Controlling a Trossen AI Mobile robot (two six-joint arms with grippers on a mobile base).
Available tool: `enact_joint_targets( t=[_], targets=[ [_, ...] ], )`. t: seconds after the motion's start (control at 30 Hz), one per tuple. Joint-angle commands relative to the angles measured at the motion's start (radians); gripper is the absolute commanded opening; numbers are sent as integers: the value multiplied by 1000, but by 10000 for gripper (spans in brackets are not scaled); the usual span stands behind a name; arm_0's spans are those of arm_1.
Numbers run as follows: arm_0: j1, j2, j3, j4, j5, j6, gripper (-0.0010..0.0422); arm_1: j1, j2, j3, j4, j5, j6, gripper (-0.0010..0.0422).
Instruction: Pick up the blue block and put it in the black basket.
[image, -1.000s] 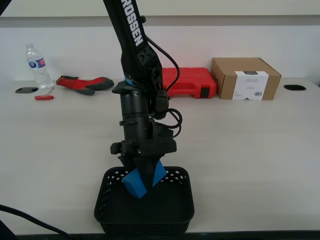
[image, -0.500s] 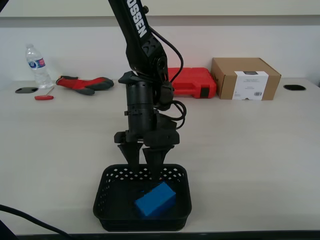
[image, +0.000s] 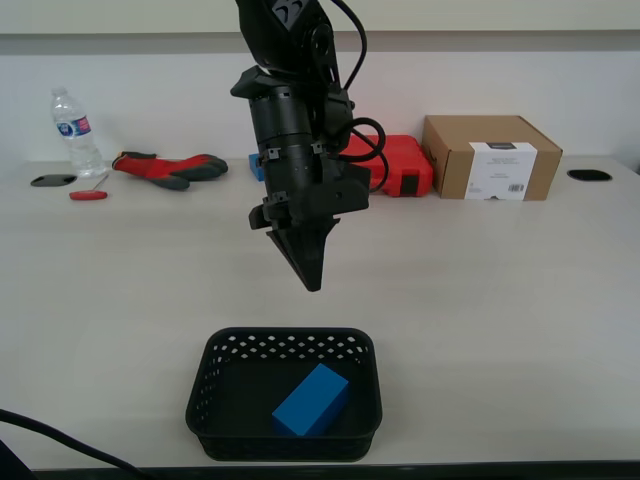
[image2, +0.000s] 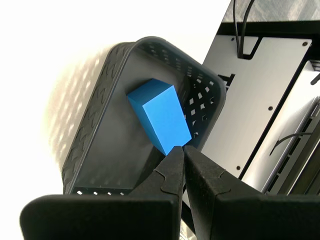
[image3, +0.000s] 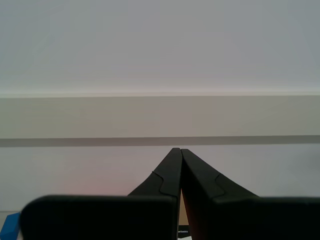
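Note:
The blue block (image: 311, 400) lies flat on the floor of the black basket (image: 200, 398), near the front edge of the table in the exterior view. The first wrist view looks down on the same block (image2: 160, 115) inside the basket (image2: 90, 130). My first gripper (image: 312, 284) hangs well above the basket, pointing down, jaws shut with nothing between them (image2: 181, 148). My second gripper (image3: 176, 150) is shut and empty, facing a bare wall; it does not show in the exterior view.
Along the back of the table stand a water bottle (image: 74, 130), red and black gloves (image: 170, 167), a red case (image: 395, 163) and a cardboard box (image: 490, 156). A small blue thing (image: 256, 166) sits behind the arm.
My first gripper let the blue block go into the basket, then rose clear of it and shut. The block now lies flat on the basket floor.

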Motion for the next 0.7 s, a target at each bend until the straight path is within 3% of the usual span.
enact_joint_targets(
  t=[0.03, 0.7],
  targets=[
    [0, 0, 1, 3, 0, 0, 0, -1, 1, -4, 1, 2, 3, -1],
    [0, 0, 1, 3, 0, 0, 0, -1, 1, -3, 26, 2, -4, 0]
  ],
)
